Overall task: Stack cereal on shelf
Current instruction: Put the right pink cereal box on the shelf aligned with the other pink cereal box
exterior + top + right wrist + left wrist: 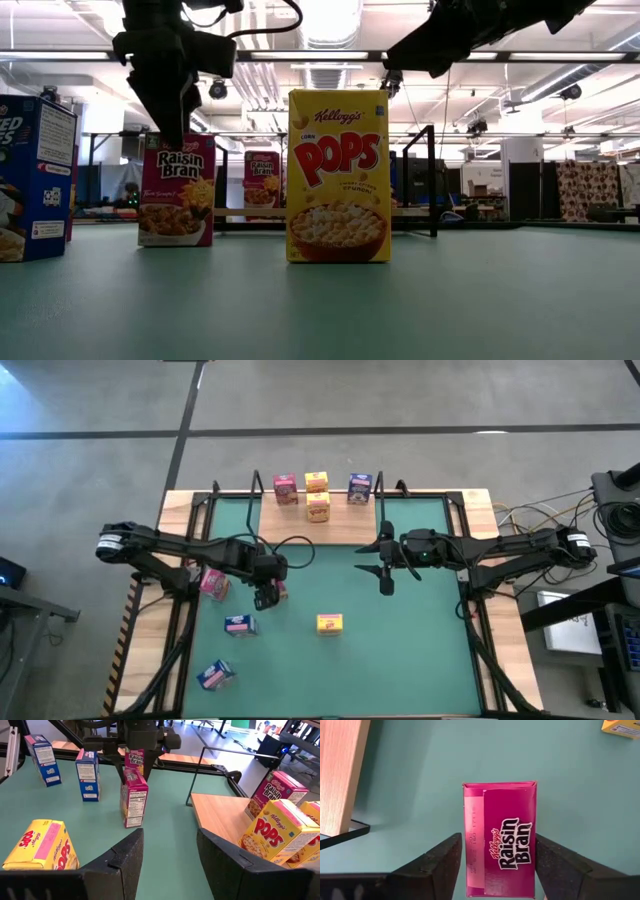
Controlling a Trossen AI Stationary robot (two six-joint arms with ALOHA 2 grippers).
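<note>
A pink Raisin Bran cereal box (pixel 500 835) stands upright on the green mat (pixel 400 650), left of centre. My left gripper (pixel 497 839) points down over its top, one finger on each side. My right gripper (pixel 167 855) hangs open above the mat's right half (pixel 385 565), holding nothing. The shelf (pixel 220 817), a light wood board with black wire brackets, lies at the far edge. On it stand a pink box (pixel 285 488), two yellow boxes (pixel 316 482) (pixel 318 508) and a blue box (pixel 360 488). My left gripper has the pink box between its two fingers, which meet two opposite sides of it near the top (pixel 470 850). The fingers (pixel 445 860) come from above, pointing steeply down. The box stands upright with its bottom (pixel 177 242) on the mat.
Loose on the mat are a second pink box (pixel 213 582), two blue boxes (pixel 239 624) (pixel 215 674) and a yellow Pops box (pixel 330 623). Black frame struts run along both table sides. Cables (pixel 520 515) lie off the right edge.
</note>
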